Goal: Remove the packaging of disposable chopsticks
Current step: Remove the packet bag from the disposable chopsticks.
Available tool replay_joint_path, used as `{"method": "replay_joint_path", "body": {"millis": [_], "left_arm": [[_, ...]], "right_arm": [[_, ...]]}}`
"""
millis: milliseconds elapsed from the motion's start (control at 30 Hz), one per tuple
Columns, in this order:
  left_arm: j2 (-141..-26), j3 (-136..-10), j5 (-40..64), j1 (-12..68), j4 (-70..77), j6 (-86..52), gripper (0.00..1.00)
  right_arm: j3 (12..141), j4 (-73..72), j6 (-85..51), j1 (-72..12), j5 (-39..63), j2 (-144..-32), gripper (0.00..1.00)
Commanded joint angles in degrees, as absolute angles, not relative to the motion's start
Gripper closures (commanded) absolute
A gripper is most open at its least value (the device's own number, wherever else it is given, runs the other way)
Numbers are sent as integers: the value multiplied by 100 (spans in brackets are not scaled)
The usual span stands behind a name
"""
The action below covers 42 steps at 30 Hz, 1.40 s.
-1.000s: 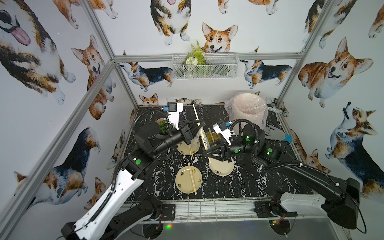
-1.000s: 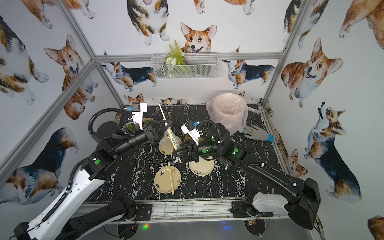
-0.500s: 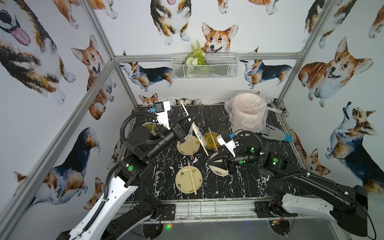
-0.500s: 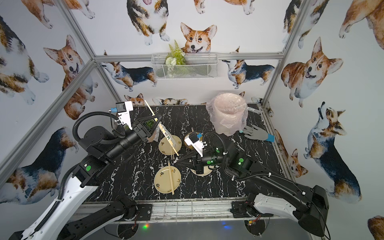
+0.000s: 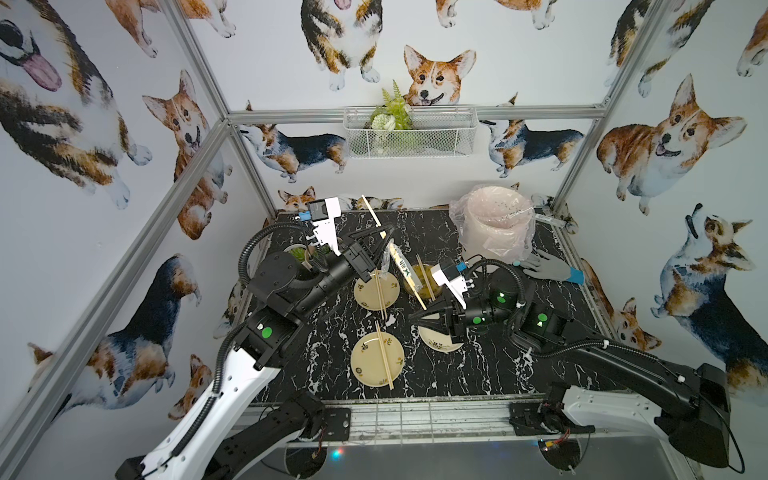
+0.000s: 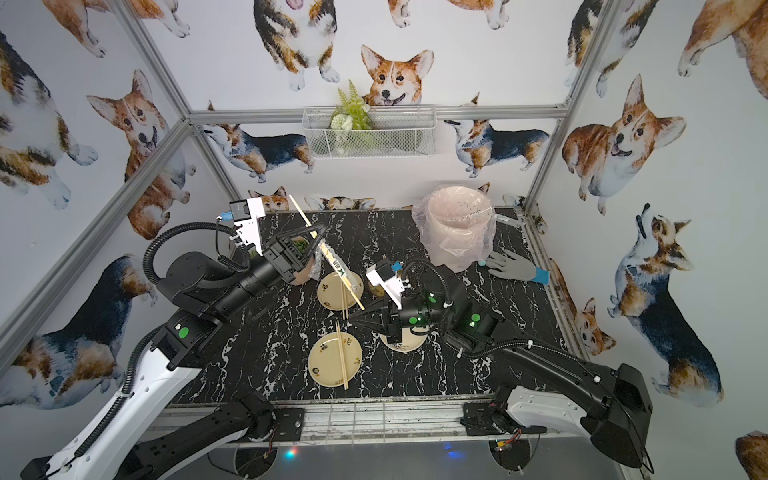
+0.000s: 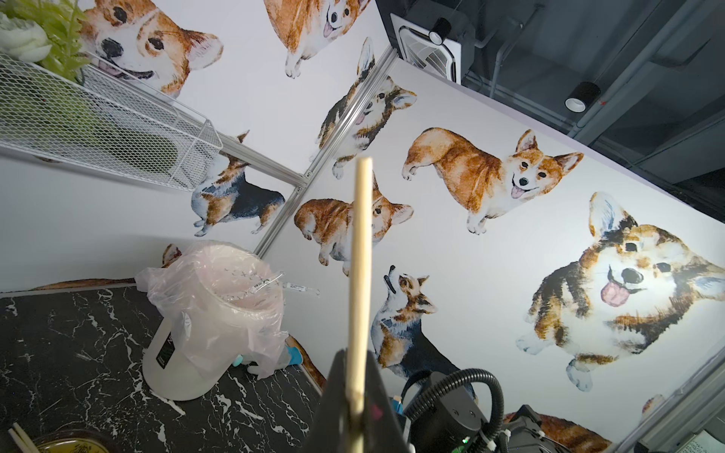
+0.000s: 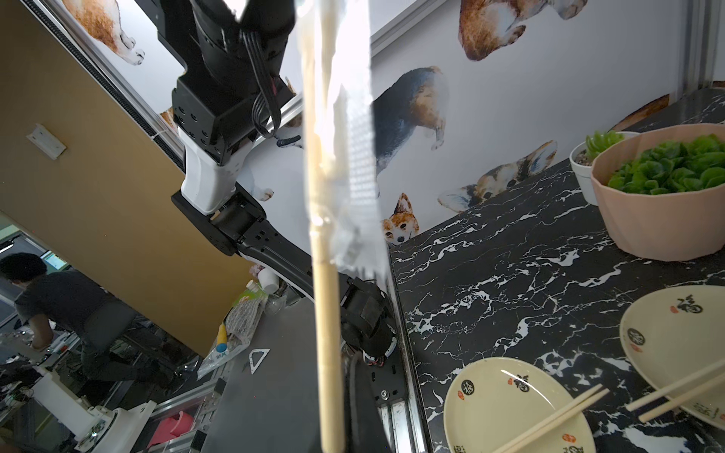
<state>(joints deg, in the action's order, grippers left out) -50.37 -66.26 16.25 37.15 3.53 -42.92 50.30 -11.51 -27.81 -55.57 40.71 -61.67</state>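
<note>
Corgi-print walls (image 5: 270, 50), alu frame (image 5: 540, 111), wire basket (image 5: 409, 133) w/ fern (image 5: 392, 108), black marble tabletop (image 5: 478, 374).

I see a black tabletop (image 5: 490, 365) veined in white, like marble. The plates (image 5: 365, 362) are cream with small dark and red marks. The disposable chopsticks (image 7: 361, 255) are pale tan; the packaging (image 5: 400, 262) is clear with dark print. At the far right corner, the bin (image 5: 494, 232) is pale pink, the glove (image 5: 544, 269) grey with a blue cuff.

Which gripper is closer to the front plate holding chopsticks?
Right. The right gripper is low, just back-right of the front plate; the left gripper is raised, much farther back.
</note>
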Motion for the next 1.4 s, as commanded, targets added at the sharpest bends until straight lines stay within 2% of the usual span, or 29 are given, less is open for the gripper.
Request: {"method": "replay_joint_path", "body": {"millis": [0,400,733,1367], "left_arm": [[-5078,-6618,1801,3709,649,-4395,100],[-5260,-6574,2231,3702,659,-4661,100],[-5444,-6560,2610,3697,546,-4975,93],[-5485,-6322,2834,3691,807,-5247,90]], "right_arm": [[5091,-1503,-2832,-5572,4101,-6109,100],[5246,-1406,-2578,-5574,3949,-5986,100],[5521,-1097,-2024,-5542,3754,-6001,100],[5674,-1386,-2099,-5326,3600,-6142,100]]}}
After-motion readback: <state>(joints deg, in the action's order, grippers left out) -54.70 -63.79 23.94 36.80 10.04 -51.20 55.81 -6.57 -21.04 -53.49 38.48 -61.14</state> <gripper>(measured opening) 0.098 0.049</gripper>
